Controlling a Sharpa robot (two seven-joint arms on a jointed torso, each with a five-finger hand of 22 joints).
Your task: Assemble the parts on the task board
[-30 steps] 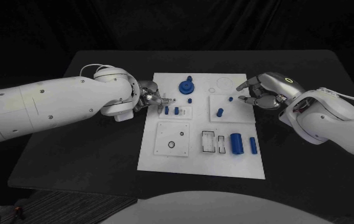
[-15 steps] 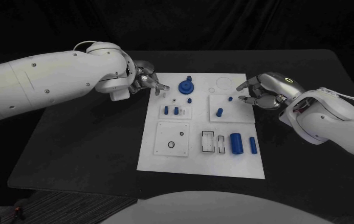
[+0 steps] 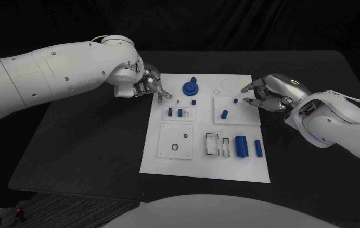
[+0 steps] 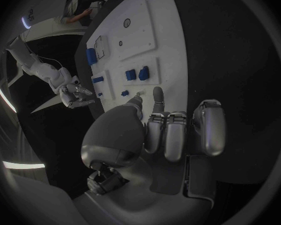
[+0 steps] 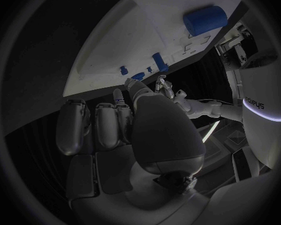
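Nothing is pinched by the left robot hand [image 3: 150, 88]; its fingertips are apart. The right robot hand's [image 3: 264, 95] palm is hidden by its own back.

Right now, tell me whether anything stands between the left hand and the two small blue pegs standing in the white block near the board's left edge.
A tiny metallic piece does. The left hand hovers at the white task board's left edge, just behind the two small blue pegs; otherwise only bare board lies between.
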